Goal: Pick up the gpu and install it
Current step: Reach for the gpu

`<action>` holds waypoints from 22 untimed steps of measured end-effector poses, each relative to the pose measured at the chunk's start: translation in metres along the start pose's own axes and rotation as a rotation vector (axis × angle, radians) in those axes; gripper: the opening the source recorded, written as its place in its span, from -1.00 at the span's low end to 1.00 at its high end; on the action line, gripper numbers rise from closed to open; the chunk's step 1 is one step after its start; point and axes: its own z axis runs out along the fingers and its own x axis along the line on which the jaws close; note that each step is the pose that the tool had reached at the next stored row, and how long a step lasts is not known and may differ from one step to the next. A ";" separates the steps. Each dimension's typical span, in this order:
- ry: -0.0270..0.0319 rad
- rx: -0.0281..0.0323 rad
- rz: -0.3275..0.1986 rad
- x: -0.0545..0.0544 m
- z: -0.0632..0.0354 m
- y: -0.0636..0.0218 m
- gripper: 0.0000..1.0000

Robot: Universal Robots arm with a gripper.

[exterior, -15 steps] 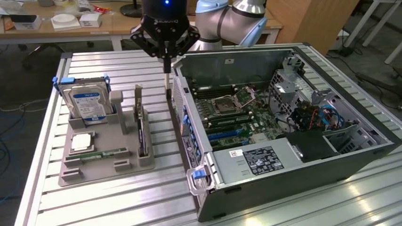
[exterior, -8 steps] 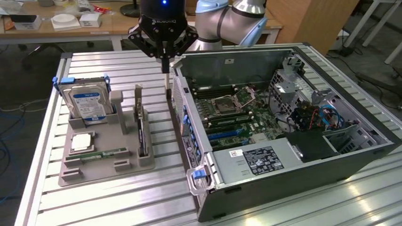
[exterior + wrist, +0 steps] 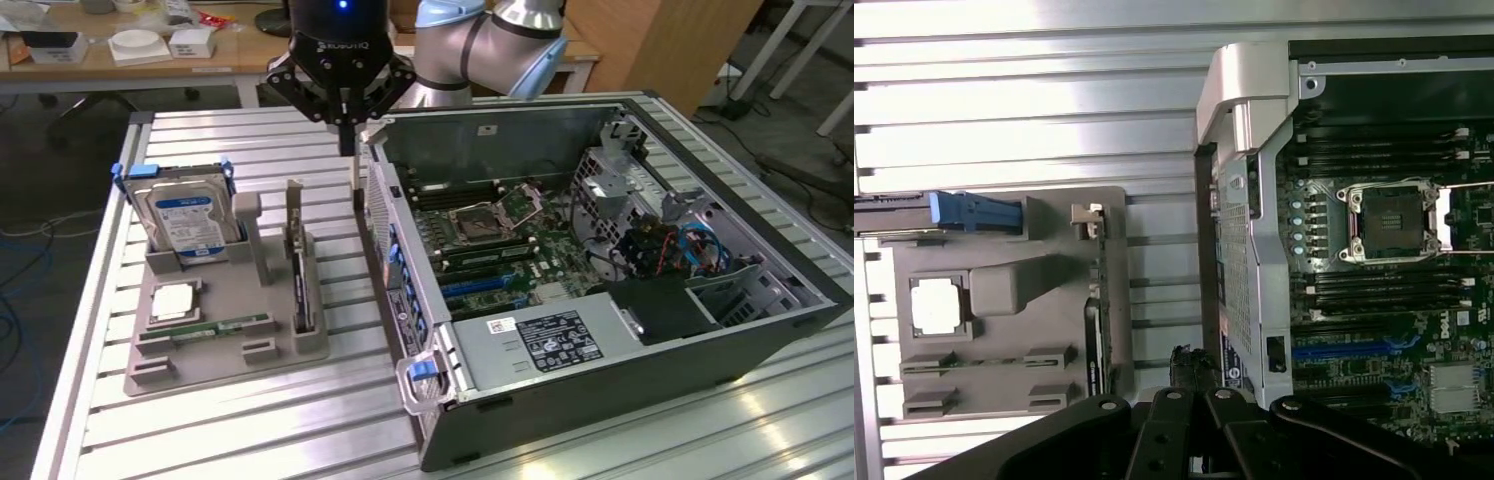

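The gpu is a thin dark card standing on edge in a slot of the grey holder tray, its narrow silver bracket at the far end. In the wrist view the gpu lies beside the tray's right edge. My gripper hangs above the gap between the tray and the open computer case, near the case's far corner. Its fingers are shut with nothing between them. It is apart from the gpu, higher and toward the exterior view's right. The wrist view shows my gripper over that same gap.
A hard drive with a blue-white label stands in the tray, with a processor chip and a green memory stick in front of it. The case holds the motherboard with blue slots. The ribbed metal table carries everything.
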 end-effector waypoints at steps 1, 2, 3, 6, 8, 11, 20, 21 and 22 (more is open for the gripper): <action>0.0000 0.0000 0.000 0.001 0.0000 0.0000 -0.80; 0.0000 0.0000 0.000 0.001 0.0000 -0.0001 -0.80; 0.0000 0.0000 0.000 0.002 0.0000 -0.0001 -0.80; 0.0000 0.0000 0.000 0.003 -0.0001 -0.0002 -0.80; 0.0000 0.0000 0.000 0.004 -0.0001 -0.0003 -0.80; 0.0000 0.0000 0.000 0.006 -0.0001 -0.0005 -0.80; 0.0000 0.0000 0.000 0.011 -0.0002 -0.0008 -0.80; 0.0000 0.0000 0.000 0.012 -0.0002 -0.0009 -0.80; 0.0000 0.0000 0.000 0.012 -0.0002 -0.0009 -0.80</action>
